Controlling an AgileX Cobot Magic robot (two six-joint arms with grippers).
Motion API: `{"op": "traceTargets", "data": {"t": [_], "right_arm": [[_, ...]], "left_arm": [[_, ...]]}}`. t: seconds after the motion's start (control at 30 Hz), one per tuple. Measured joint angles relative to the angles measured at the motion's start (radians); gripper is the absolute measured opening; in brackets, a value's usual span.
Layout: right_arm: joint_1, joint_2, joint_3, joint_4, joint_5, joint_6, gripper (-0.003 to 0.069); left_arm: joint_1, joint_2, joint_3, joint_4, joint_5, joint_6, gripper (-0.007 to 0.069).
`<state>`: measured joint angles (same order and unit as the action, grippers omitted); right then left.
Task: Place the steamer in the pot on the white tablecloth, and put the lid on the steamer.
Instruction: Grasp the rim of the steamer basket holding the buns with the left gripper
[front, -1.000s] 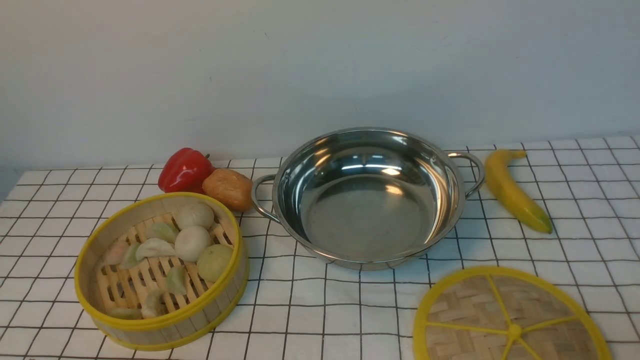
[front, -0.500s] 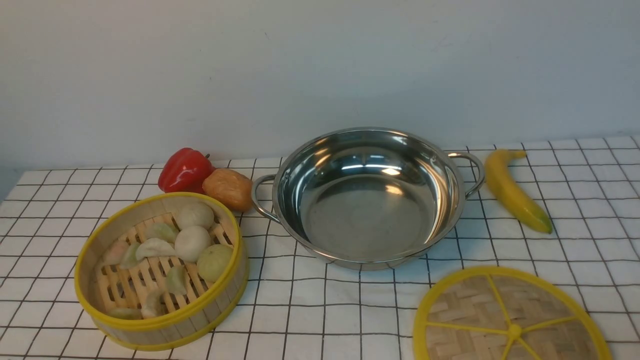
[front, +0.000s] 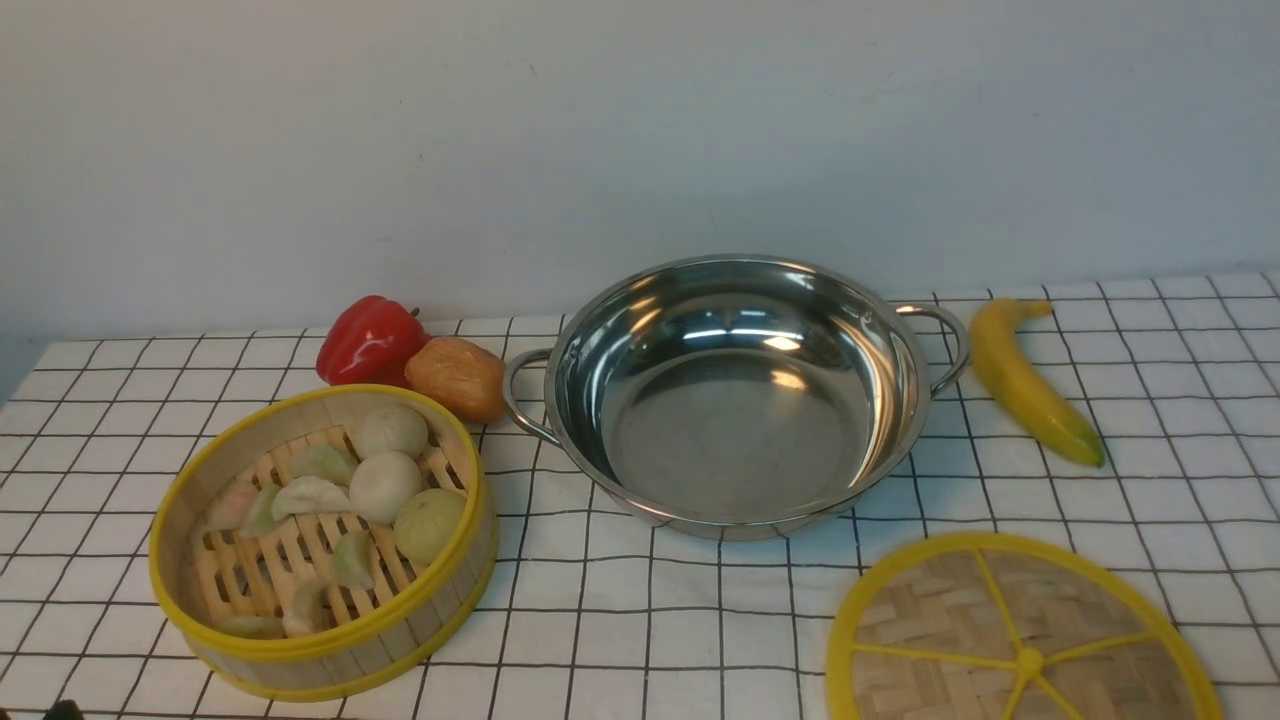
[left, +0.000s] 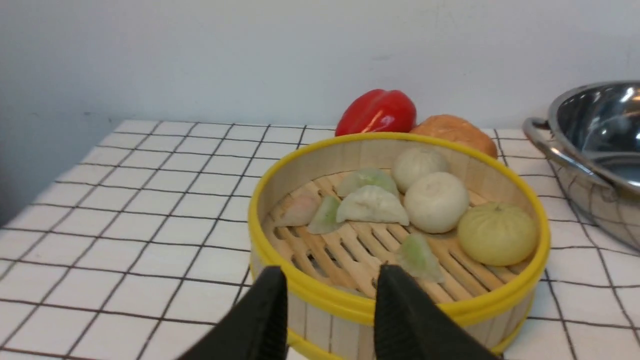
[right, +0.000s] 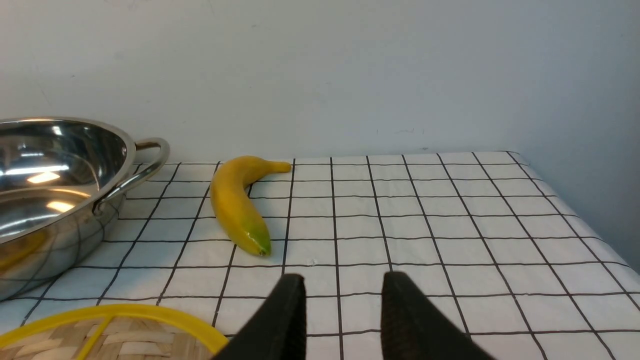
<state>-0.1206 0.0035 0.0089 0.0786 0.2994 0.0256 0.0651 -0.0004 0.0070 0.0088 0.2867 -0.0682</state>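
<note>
Bamboo steamer (front: 400, 630) sits uncovered on the white tablecloth (front: 650, 620) at the robot's near left, outside the pot (front: 740, 440) and a little apart from the pot's left loop handle. On its slatted floor lie pale buns (front: 385, 485) and greenish dumplings (front: 310, 495), bunched toward the side nearer the pot. The pot stands empty in the middle of the cloth, farther back, shiny inside. The lid (front: 1020, 640) lies flat on the cloth at the near right, in front of the pot and apart from it, with its near edge cut off by the frame in the front view.

Behind the steamer, a red pepper (front: 370, 340) and a brown bread roll (front: 458, 378) touch each other; the roll is just beside the pot's left handle. A banana (front: 1030, 385) lies on the cloth just beyond the pot's right handle.

In the left wrist view, the left gripper (left: 330, 275) is partly open and holds nothing, its black fingers (left: 265, 310) on the near side of the steamer's wall; whether they touch it cannot be told. The right gripper (right: 344, 280) is also parted and empty, over bare cloth near the lid's edge, with the banana ahead of it.
</note>
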Motion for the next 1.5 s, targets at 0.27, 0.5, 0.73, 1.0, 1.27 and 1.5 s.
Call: {"op": "traceTargets", "data": {"t": [0.27, 0.5, 0.73, 1.0, 1.27, 1.5], "right_arm": [[0.000, 0.000, 0.000, 0.000, 0.000, 0.000, 0.0240], [0.000, 0.000, 0.000, -0.003, 0.000, 0.000, 0.0240], [0.000, 0.000, 0.000, 0.030, -0.002, 0.021, 0.0240], [0.000, 0.000, 0.000, 0.249, -0.082, 0.100, 0.0240], [0.000, -0.005, 0.000, 0.583, -0.267, 0.261, 0.0240], [0.000, -0.005, 0.000, 0.678, -0.386, 0.281, 0.0240]], "left_arm": [[0.000, 0.000, 0.000, -0.054, 0.000, -0.005, 0.0243], [0.000, 0.000, 0.000, -0.428, 0.000, -0.117, 0.0243], [0.000, 0.000, 0.000, -0.583, 0.000, -0.124, 0.0243], [0.000, 0.000, 0.000, -0.642, -0.001, -0.128, 0.0243], [0.000, 0.000, 0.000, -0.832, -0.068, -0.112, 0.0243], [0.000, -0.001, -0.125, -0.830, -0.287, 0.161, 0.0243]]}}
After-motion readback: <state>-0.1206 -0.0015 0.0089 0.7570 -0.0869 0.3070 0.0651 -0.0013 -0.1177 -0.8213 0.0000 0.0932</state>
